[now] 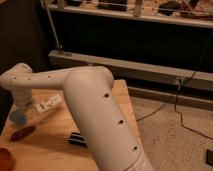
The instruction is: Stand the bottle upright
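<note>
The bottle (50, 104) is small and white with dark print. It lies slanted low over the wooden table (55, 150), its right end a little raised. My gripper (33, 108) hangs at the end of the white arm (95, 105), which reaches left across the table and bends down at the wrist. The gripper is shut on the bottle's left end, and the wrist hides most of that end.
A blue block (17, 118) sits just left of the gripper. A slim reddish-brown object (22, 133) lies in front of it, and a black bar (77, 139) lies beside the arm's base. A pale shelf rail (125, 65) runs behind the table. Cables (185, 110) trail on the floor to the right.
</note>
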Robot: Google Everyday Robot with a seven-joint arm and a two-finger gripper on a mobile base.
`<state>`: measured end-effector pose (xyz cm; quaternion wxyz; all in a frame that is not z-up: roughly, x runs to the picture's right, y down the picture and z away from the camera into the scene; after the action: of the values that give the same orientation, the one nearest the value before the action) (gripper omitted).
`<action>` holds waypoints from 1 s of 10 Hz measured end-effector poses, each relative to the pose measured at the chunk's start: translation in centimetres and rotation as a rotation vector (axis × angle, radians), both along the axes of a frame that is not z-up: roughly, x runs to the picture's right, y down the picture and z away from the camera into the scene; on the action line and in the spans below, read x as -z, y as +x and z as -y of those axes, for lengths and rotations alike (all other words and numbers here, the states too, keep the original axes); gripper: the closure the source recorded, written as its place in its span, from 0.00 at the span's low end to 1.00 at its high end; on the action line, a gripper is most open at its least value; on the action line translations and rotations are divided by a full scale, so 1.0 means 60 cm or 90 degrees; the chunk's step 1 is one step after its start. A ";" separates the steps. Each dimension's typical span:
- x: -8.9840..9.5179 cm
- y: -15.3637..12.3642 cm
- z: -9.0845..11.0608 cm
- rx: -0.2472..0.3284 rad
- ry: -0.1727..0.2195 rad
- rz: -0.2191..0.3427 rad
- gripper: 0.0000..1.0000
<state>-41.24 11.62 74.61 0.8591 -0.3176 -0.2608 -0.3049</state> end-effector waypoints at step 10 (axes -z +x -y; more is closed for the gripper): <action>0.027 0.029 0.055 -0.130 -0.071 0.062 0.92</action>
<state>-39.51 8.35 72.99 0.8530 -0.3213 -0.3499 -0.2162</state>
